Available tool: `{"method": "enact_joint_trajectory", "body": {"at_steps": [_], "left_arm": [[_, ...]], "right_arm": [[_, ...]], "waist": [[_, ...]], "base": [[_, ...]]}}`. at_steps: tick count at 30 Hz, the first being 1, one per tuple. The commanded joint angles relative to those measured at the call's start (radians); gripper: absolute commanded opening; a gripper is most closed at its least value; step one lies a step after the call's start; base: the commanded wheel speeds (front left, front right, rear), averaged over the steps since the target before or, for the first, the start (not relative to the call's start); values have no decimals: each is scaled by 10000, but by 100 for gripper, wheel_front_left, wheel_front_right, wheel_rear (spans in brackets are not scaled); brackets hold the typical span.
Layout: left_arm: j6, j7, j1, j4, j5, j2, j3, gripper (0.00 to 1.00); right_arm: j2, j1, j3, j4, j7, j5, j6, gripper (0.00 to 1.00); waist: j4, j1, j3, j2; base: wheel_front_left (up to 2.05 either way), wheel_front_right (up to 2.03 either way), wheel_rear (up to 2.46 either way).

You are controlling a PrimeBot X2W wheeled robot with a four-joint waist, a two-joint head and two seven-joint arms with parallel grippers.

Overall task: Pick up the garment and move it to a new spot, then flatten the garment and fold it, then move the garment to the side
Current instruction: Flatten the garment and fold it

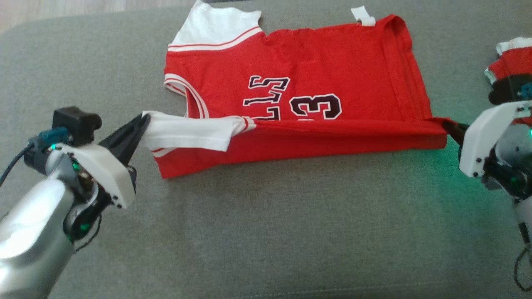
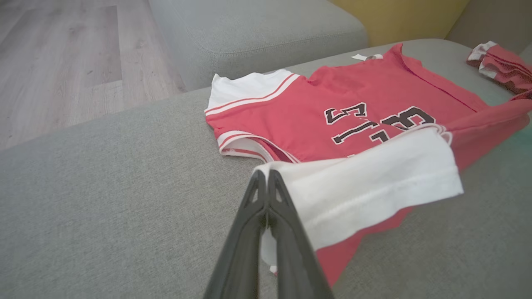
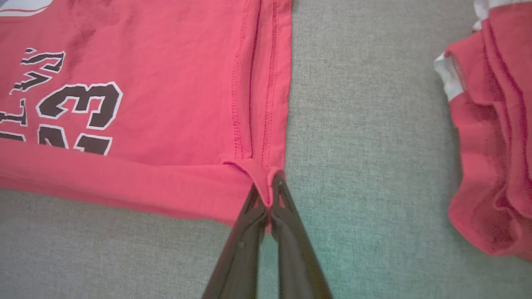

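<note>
- Your left gripper [image 1: 143,120] has its two dark fingers pressed together on the end of the white sleeve [image 1: 187,131]. The cloth is pinched between them.
- Your right gripper [image 3: 272,185] is likewise clamped. Its fingertips bite the hem corner [image 3: 257,168] of the red jersey [image 1: 299,83], where the stitched hem lines end.
- The jersey lies spread on the grey cushion [image 1: 266,232], toward its far edge. Its collar end points to your left and its hem to your right.
- The jersey's near long side is folded up and over the front between your two grippers. The fold covers the lower part of the black lettering and the number.
- The held sleeve lies across that folded band and hangs a little over the cushion.
- The other white sleeve lies flat at the jersey's far left corner, close to the cushion's far edge.
- A small white label [image 1: 363,15] sticks out at the far end of the hem.
- A second red garment [image 1: 513,58] lies bunched at the cushion's right edge, apart from the jersey.
- In the left wrist view, the wooden floor [image 2: 62,62] shows beyond the cushion.
</note>
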Motion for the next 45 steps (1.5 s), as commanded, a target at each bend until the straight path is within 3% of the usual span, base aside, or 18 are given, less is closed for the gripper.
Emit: {"method": "enact_joint_trajectory", "body": {"at_steps": [1, 11, 12, 13, 14, 20, 25, 32, 37, 41, 45], "left_arm": [[-77, 36, -699, 67, 98, 360, 372, 0], [-302, -66, -1751, 1374, 276, -136, -275, 0], [-309, -85, -1838, 1518, 284, -208, -328, 0], [-311, -186, -1946, 1652, 327, -280, -344, 36], [-290, -310, -2051, 1799, 351, -369, -322, 100], [204, -1500, -2595, 2456, 275, -890, 242, 100], [692, -2369, -2660, 2489, -165, -1447, 1426, 100], [1132, -2427, -840, 5, 504, -2571, 4386, 100], [1012, -2428, 992, -1502, 1628, -3803, 5735, 100], [687, -2429, 2085, -2026, 2516, -4621, 6162, 100], [445, -2430, 2872, -1952, 3063, -5079, 6323, 100]], "right_arm": [[-44, -445, -38, -223, -36, -128, -9, 0], [151, -1112, 163, 487, -198, -426, -9, 0], [134, -1183, 205, 528, -273, -521, -9, 42], [131, -1271, 174, 578, -435, -607, -9, 100], [162, -1378, 84, 656, -648, -700, -9, 100], [614, -2117, -812, 1126, -2485, -1243, -9, 100], [1212, -2402, -1462, 1325, -4589, -1525, -9, 100], [2002, -1468, -1414, 449, -6819, -1297, -9, 100], [2440, -235, -1393, -537, -8105, -1588, -9, 100], [2895, 810, -1582, -1123, -8802, -2042, -9, 100], [3348, 1728, -1802, -1519, -9121, -2431, -9, 100]], "waist": [[-1, 0, 168, 0], [20, 0, 539, 0], [22, 0, 558, 0], [25, 0, 578, 0], [28, 0, 594, 0], [40, 0, 569, 0], [58, 0, 264, 0], [41, 0, -420, 0], [26, 0, -845, 0], [57, 0, -1073, 0], [38, 0, -1211, 0]], "base": [[0, 0, 0], [0, 0, 0], [0, 0, 0], [0, 0, 0], [0, 0, 0], [0, 0, 0], [0, 0, 0], [0, 0, 0], [0, 0, 0], [0, 0, 0], [0, 0, 0]]}}
